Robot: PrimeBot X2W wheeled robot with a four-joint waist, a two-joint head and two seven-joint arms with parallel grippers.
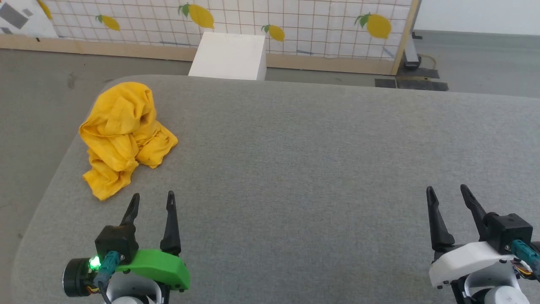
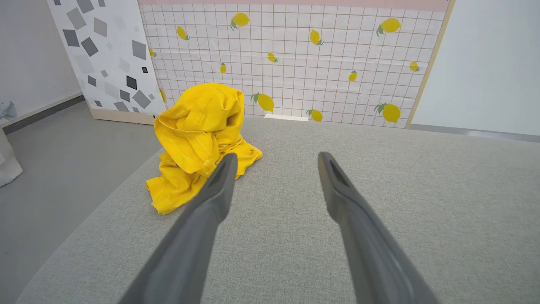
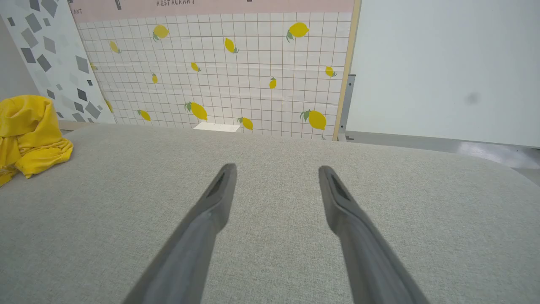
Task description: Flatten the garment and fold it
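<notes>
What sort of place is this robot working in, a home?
Likely a test lab or staged studio, not a home: a grey padded table, a propped-up lemon-print backdrop panel and bare grey floor.

We are logging the left gripper [image 1: 153, 194]: two long dark tapered fingers [image 1: 171, 223], a black block [image 1: 116, 238], a bright green shell [image 1: 158, 265], a glowing green light [image 1: 94, 262], a teal connector [image 1: 108, 262]. We are seeing the right gripper [image 1: 446, 187] wearing a white shell [image 1: 464, 257] with dark screws [image 1: 500, 261].
</notes>
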